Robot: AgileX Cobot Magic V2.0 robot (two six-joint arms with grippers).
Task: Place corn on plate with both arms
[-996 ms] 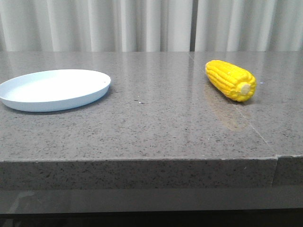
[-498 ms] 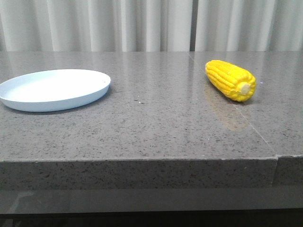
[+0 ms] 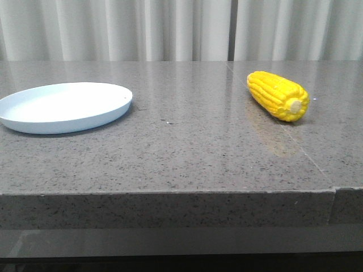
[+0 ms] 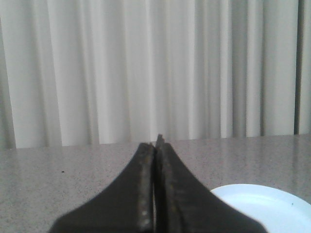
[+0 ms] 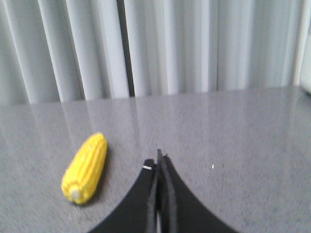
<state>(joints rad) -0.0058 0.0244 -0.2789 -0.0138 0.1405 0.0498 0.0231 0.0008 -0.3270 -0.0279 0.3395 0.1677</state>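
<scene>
The yellow corn (image 3: pixel 278 96) lies on the grey stone table (image 3: pixel 193 147) at the right, its pale stub end toward me. It also shows in the right wrist view (image 5: pixel 85 167), apart from my right gripper (image 5: pixel 158 160), which is shut and empty above the table. The pale blue-white plate (image 3: pixel 63 106) sits empty at the table's left. In the left wrist view an edge of the plate (image 4: pixel 265 201) shows beside my left gripper (image 4: pixel 155 145), which is shut and empty. Neither arm shows in the front view.
White curtains (image 3: pixel 170 28) hang behind the table. A seam (image 3: pixel 334 190) runs through the tabletop at the right front. The table's front edge (image 3: pixel 170 192) is near the camera.
The front view has shifted slightly; the corn and plate sit a touch differently in the picture. Nothing on the table has visibly moved.
</scene>
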